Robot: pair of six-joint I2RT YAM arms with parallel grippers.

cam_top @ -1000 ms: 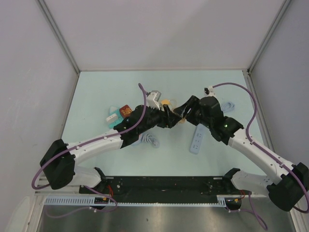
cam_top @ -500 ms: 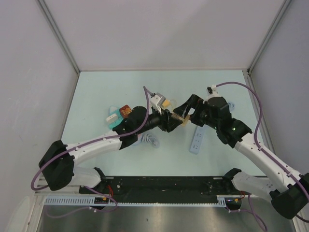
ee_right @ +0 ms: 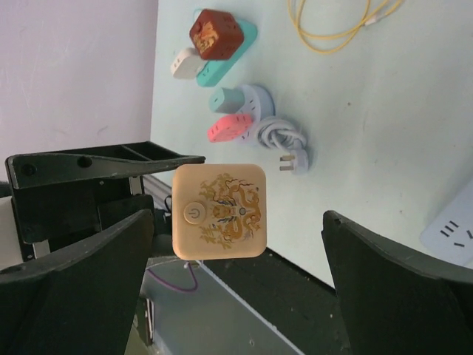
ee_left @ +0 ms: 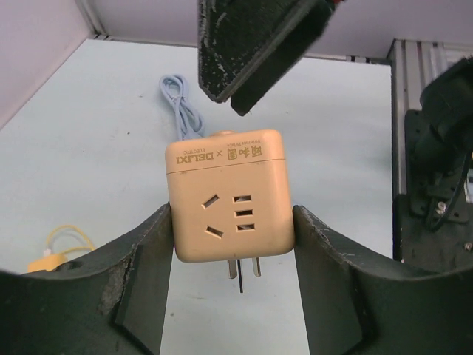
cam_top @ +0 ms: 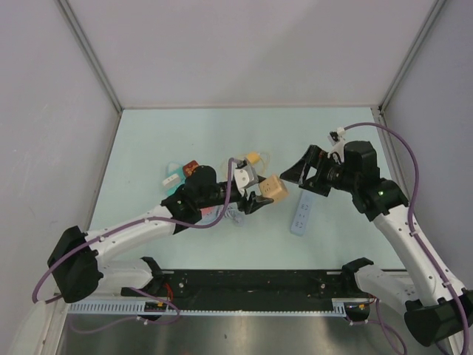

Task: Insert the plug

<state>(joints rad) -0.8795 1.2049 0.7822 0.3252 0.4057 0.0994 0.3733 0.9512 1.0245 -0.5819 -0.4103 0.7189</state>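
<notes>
Cube plug [ee_left: 228,196]: a tan block held in the air over the middle of the table [cam_top: 148,140]. Its socket face is turned to the left wrist camera and three flat prongs point down.
Other face: seen from the right wrist, the cube carries a gold dragon pattern and a round power button.
Left gripper [ee_left: 231,214]: clamped on the cube plug, with one finger pressed to each side wall.
Right gripper [cam_top: 299,180]: jaws spread wide, grasping nothing. It sits just right of the cube and apart from it, pointing at the dragon face.
Power strip [cam_top: 301,213]: pale blue, lying flat on the table right of centre, below the right gripper and just right of the held cube. Its sockets face up.
Adapter pile: left of centre, beside the left arm, are a red-brown cube [ee_right: 215,33] lying on a teal strip [ee_right: 235,46], a small white block [ee_right: 185,63], a pale blue adapter [ee_right: 238,100] and a pink one [ee_right: 225,127], all bunched together.
White cord [ee_right: 281,139]: coiled, with its plug at the end, touching the pile on the side nearer the near edge.
Yellow cable [ee_right: 340,33]: a loose loop towards the far edge, behind the held cube.
</notes>
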